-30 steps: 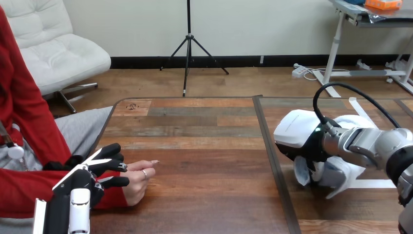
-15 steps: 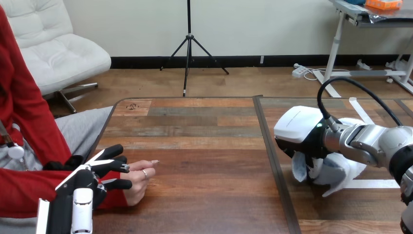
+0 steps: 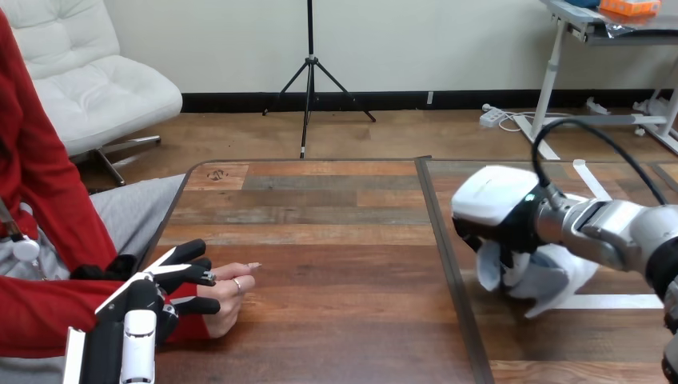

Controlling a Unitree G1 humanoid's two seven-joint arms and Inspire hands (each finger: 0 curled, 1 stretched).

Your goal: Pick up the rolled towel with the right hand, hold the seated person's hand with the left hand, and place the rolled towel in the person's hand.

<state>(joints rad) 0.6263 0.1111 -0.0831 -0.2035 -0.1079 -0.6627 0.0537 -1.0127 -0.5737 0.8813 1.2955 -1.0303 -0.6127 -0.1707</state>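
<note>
Stage: towel grasped, handover outstanding.
Right hand (image 3: pixel 500 222) is curled round the rolled towel (image 3: pixel 561 276) beneath it, low over the worktop (image 3: pixel 336 264). Left hand (image 3: pixel 148 296), fingers straight, lies over the person's hand (image 3: pixel 228 294); no clasp is evident.

The left hand (image 3: pixel 148 300) was black, with narrow white shells along its back and slim black fingers (image 3: pixel 185 254) banded in white. The left arm (image 3: pixel 108 352) behind it was dark and carried a long, rounded white panel. The right hand (image 3: pixel 497 210) wore a broad, smooth white shell, domed and glossy, over a black body. The right forearm (image 3: pixel 620 232) was silver metal, built of stubby cylindrical sections, with a black collar where it met the hand.
</note>
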